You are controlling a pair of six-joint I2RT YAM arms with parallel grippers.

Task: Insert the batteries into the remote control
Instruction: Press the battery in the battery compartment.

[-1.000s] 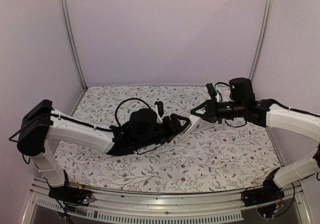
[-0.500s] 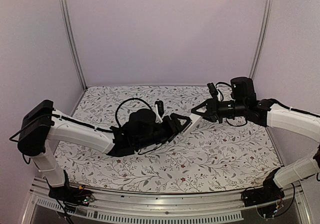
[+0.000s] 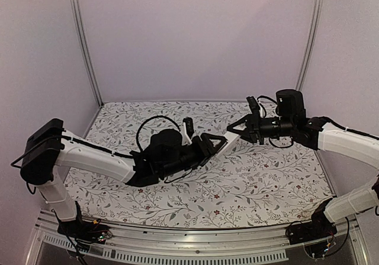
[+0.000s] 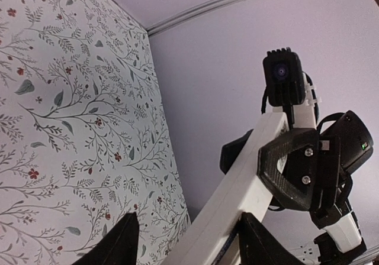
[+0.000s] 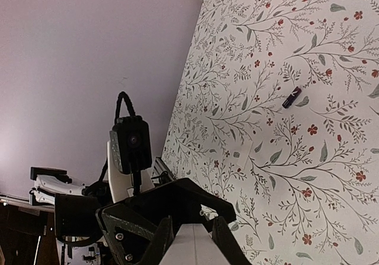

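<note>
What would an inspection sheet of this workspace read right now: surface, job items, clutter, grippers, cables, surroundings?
Surface: floral-patterned table cover, lying flat.
Job's things: remote control held off the table between the two arms; one battery lies on the table cover; a second is not seen.
Clutter: nothing seen.
Grippers: right gripper shut on one end of the remote control; left gripper open, a finger on either side of the remote control.
Cables: black cable loops above the left wrist.
Surroundings: plain lilac walls, metal frame posts.
</note>
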